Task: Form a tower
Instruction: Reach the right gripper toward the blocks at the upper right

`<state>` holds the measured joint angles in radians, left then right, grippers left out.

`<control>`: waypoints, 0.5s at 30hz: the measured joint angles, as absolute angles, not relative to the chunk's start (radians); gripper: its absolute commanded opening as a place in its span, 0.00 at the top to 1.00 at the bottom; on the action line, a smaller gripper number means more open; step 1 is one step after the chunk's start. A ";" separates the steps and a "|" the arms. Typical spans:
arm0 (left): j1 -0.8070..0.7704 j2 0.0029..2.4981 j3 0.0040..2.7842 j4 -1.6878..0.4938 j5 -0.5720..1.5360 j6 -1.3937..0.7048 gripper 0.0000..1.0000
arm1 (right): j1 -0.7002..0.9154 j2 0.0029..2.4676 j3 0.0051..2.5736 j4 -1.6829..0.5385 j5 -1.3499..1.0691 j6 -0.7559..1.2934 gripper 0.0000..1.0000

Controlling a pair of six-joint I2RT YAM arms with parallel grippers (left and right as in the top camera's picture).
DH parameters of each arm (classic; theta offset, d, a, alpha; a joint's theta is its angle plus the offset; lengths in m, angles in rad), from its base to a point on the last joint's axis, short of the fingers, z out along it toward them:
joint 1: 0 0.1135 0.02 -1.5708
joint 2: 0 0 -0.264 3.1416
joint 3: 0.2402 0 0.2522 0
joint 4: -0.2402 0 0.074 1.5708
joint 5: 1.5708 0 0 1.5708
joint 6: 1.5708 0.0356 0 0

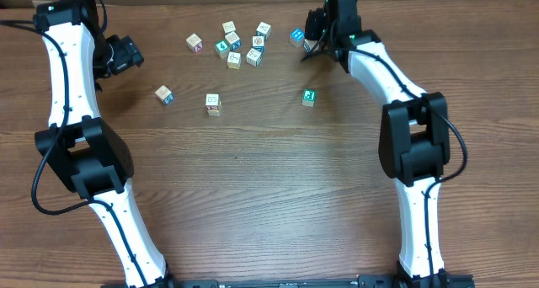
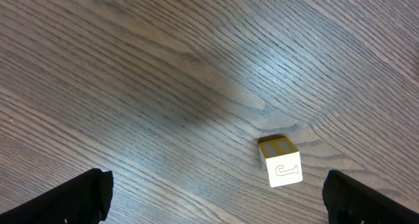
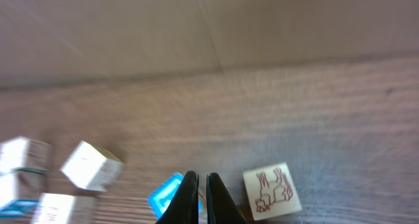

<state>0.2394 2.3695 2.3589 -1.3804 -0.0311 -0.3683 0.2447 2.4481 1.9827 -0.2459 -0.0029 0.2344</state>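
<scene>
A tower of two cubes stands left of the middle; the other small wooden alphabet cubes lie singly on the table. A loose cluster of cubes (image 1: 234,44) sits at the back middle. My right gripper (image 1: 309,44) is shut with nothing between its fingers, its tips (image 3: 201,179) down between a blue-faced cube (image 3: 167,195) and a cube with a red rabbit drawing (image 3: 271,190). My left gripper (image 1: 126,56) hangs wide open at the back left. In its wrist view a cube with a yellow top (image 2: 281,162) lies ahead, nearer the right finger (image 2: 373,201).
Single cubes lie apart from the cluster: one with a blue side (image 1: 164,94) and one green-faced (image 1: 309,97). Both arms reach in from the front edge along the table's left and right sides.
</scene>
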 measured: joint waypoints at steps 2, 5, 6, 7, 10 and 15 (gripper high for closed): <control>0.239 2.370 2.359 -1.380 -0.031 -0.368 0.00 | 0.245 2.474 1.983 -0.246 -0.003 0.235 0.96; 0.239 2.370 2.359 -1.381 -0.031 -0.368 0.01 | 0.249 2.502 1.983 -0.248 -0.004 0.235 0.96; 0.239 2.370 2.359 -1.380 -0.031 -0.368 0.00 | 0.250 2.506 1.983 -0.247 -0.003 0.235 0.96; 0.239 2.370 2.359 -1.380 -0.031 -0.368 0.01 | 0.251 2.506 1.983 -0.248 -0.004 0.234 0.96; 0.239 2.370 2.359 -1.380 -0.031 -0.368 0.00 | 0.257 2.506 1.984 -0.262 -0.004 0.234 0.96; 0.239 2.370 2.359 -1.380 -0.031 -0.368 0.00 | 0.265 2.506 2.001 -0.316 -0.004 0.232 0.96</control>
